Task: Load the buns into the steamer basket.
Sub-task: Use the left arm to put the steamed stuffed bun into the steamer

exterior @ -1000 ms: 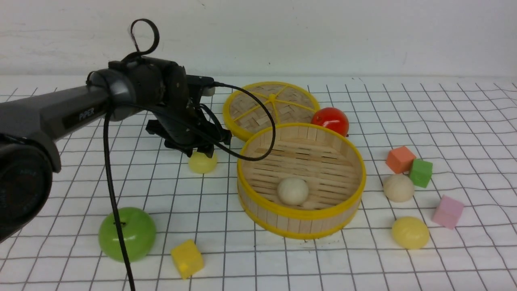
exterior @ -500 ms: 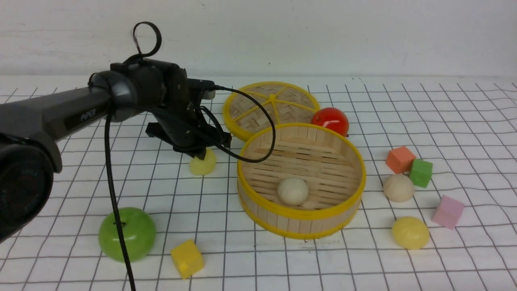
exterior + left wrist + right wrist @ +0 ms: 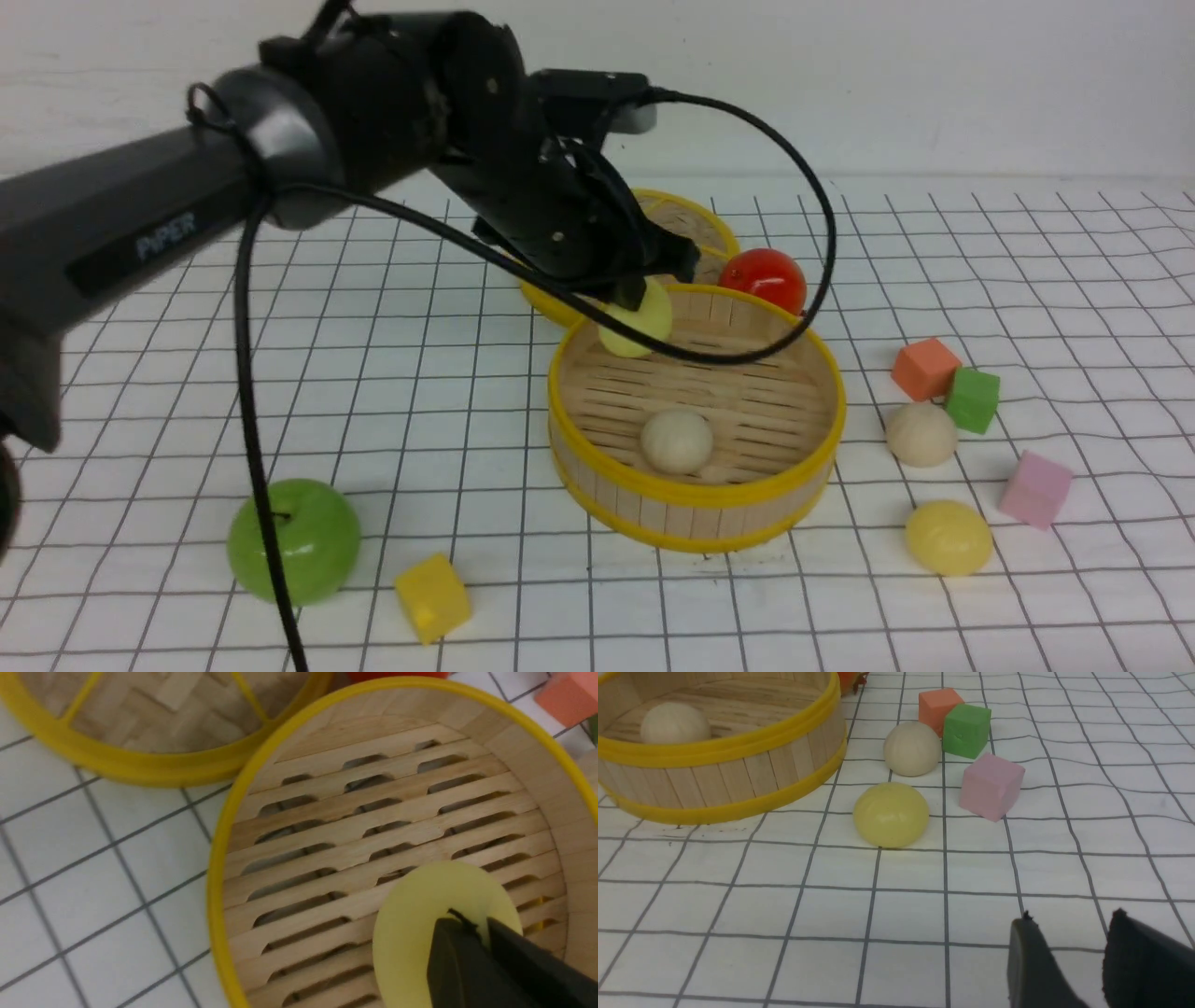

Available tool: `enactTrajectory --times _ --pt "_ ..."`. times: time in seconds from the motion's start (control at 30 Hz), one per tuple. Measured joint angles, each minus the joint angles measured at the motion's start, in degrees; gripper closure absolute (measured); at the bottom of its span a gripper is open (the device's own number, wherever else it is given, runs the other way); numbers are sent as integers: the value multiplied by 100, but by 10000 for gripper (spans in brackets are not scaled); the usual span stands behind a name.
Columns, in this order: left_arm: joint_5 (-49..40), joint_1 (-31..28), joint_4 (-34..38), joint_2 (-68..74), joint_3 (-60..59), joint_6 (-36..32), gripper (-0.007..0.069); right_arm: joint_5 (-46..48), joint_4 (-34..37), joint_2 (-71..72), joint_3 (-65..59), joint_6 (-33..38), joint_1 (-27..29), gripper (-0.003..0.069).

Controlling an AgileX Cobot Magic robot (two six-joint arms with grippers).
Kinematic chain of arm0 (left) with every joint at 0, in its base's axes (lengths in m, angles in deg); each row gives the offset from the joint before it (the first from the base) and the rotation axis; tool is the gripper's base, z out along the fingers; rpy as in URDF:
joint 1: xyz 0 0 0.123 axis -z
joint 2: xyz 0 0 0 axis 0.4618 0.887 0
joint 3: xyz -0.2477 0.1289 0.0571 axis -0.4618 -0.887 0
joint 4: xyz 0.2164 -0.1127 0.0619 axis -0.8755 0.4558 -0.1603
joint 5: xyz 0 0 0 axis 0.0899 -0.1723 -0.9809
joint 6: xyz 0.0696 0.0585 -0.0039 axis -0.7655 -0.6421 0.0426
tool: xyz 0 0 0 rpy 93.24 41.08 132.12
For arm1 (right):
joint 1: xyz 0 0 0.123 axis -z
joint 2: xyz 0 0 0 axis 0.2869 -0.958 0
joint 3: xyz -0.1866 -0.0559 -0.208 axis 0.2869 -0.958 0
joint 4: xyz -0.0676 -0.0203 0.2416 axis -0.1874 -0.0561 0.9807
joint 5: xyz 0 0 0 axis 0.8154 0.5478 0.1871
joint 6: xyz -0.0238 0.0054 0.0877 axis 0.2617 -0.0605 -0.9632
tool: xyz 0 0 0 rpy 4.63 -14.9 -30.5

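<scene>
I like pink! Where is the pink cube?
In the front view, the pink cube sits on the right, right of the yellow bun lying there, nearer the camera than the green cube.

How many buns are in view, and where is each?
4. One pale yellow bun hangs in the left gripper over the steamer basket; an off-white bun lies inside it; a second off-white bun and a second yellow bun sit right of it.

The pincer grips a pale yellow bun over the steamer basket.
</scene>
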Motion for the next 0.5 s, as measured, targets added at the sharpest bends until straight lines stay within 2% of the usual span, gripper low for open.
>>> enactTrajectory --times 0.13,0.27,0.37,0.47,0.5 --pt "646 14 -67 510 0 -17 631 0 0 0 0 0 0 420" --pt "920 3 -231 823 0 -21 590 0 0 0 0 0 0 420" --pt "939 3 -261 936 0 -21 478 0 0 0 0 0 0 420" --pt "928 3 -266 948 16 93 335 0 0 0 0 0 0 420" --pt "919 3 -266 948 25 130 314 0 0 0 0 0 0 420"
